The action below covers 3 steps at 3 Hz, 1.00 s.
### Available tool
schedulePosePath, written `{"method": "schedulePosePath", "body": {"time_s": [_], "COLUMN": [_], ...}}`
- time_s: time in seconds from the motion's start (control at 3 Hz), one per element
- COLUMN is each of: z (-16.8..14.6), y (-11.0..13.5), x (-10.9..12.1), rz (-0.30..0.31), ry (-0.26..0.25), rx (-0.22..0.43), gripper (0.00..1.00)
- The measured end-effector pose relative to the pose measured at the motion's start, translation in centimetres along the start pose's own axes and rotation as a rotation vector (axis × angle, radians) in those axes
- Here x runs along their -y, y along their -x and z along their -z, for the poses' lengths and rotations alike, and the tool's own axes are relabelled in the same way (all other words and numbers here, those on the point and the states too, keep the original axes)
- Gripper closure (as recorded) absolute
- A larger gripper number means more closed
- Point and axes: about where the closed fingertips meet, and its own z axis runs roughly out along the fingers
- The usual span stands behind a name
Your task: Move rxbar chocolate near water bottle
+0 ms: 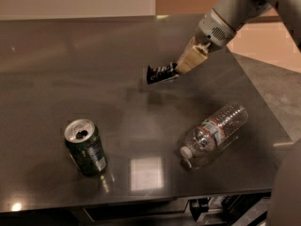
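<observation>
**Gripper on the rxbar chocolate, water bottle off toward the near right**

Gripper [178, 69] up over the far right part of the table [56, 69], pinched tight on the right end of the rxbar chocolate [160, 73], rest of the black wrapper poking out to the left. Looks lifted just clear of the table, going by the faint reflection underneath, but can't swear to it.

Key thing for the next move: water bottle [214, 133] toward the near edge and a bit right of the gripper, well apart from the bar. Lying on its side, white cap pointing near-left, base far-right, so long axis on a diagonal. Bar's long axis roughly left-right, slightly tilted.

So probably calls for a carry toward the near edge and slightly right, then a set-down just beside the flank of the bottle facing the gripper. Worth minding: round bottle, likely to roll if bumped. Green soda can [84, 147] standing way over at the near left, nowhere near that path.
</observation>
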Motion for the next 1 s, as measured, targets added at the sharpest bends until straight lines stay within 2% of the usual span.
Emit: {"method": "schedulePosePath", "body": {"time_s": [0.33,1.0], "z": [1.9,3.5], "y": [-2.5,-6.5], "x": [-2.1,-3.9], "rz": [0.009,0.046], "ry": [0.018,0.032], "rx": [0.002,-0.035], "gripper": [1.00,1.00]}}
